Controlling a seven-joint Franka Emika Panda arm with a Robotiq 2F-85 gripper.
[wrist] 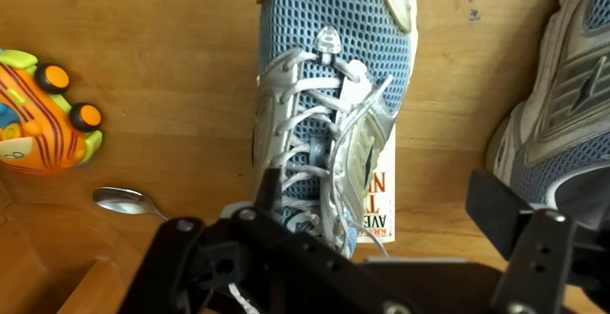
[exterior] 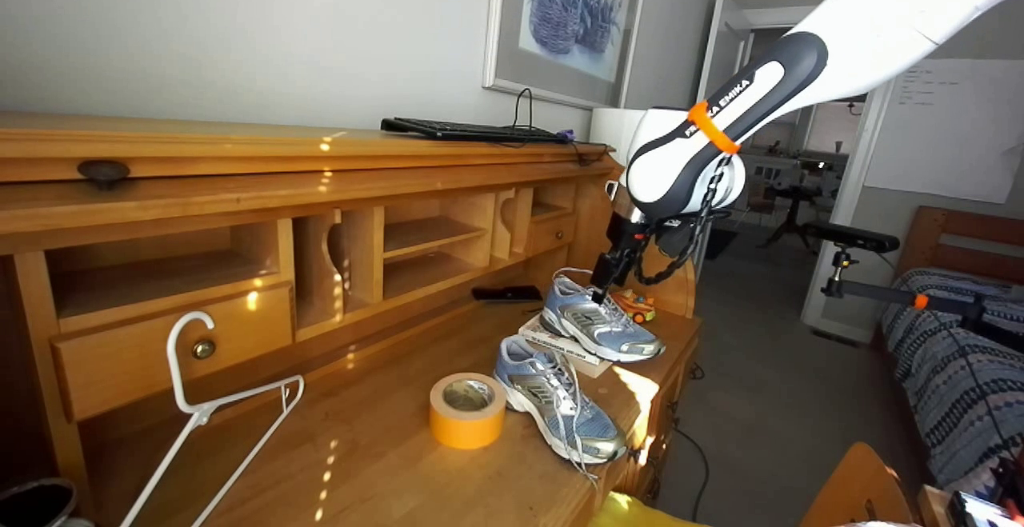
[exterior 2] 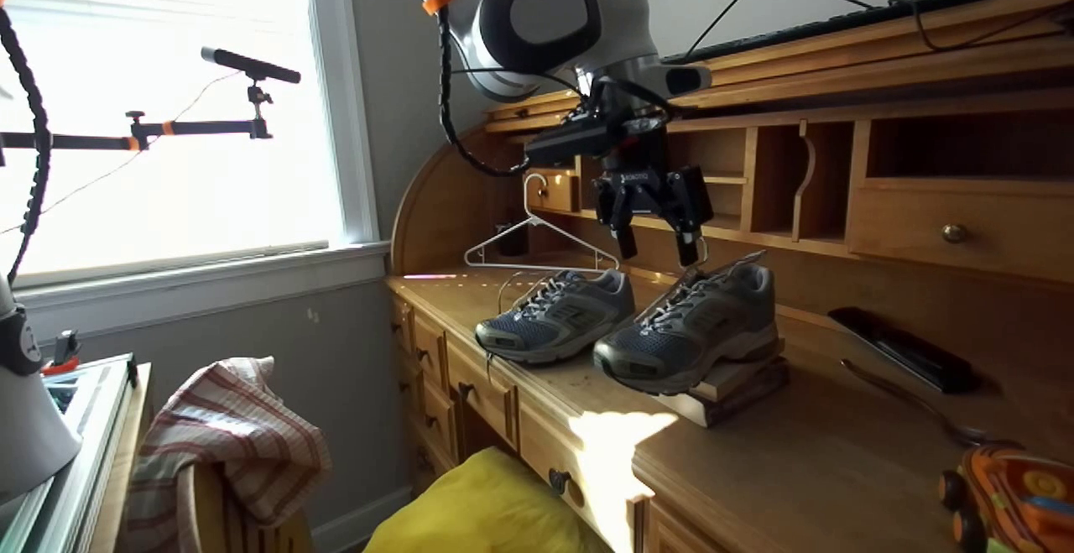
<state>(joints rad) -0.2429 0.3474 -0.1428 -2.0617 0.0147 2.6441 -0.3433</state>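
We look along the worktop (exterior: 376, 431) toward a bed (exterior: 952, 367) in an exterior view, back toward a window (exterior 2: 176, 58) in an exterior view, closely down in the wrist view; all share two shoes (exterior 2: 646, 343).

In the wrist view the gripper (wrist: 381, 198) hides the heel of the central shoe (wrist: 329, 99), whose toe the top edge cuts off; in an exterior view the bottom edge crops the hanger (exterior: 202, 413)
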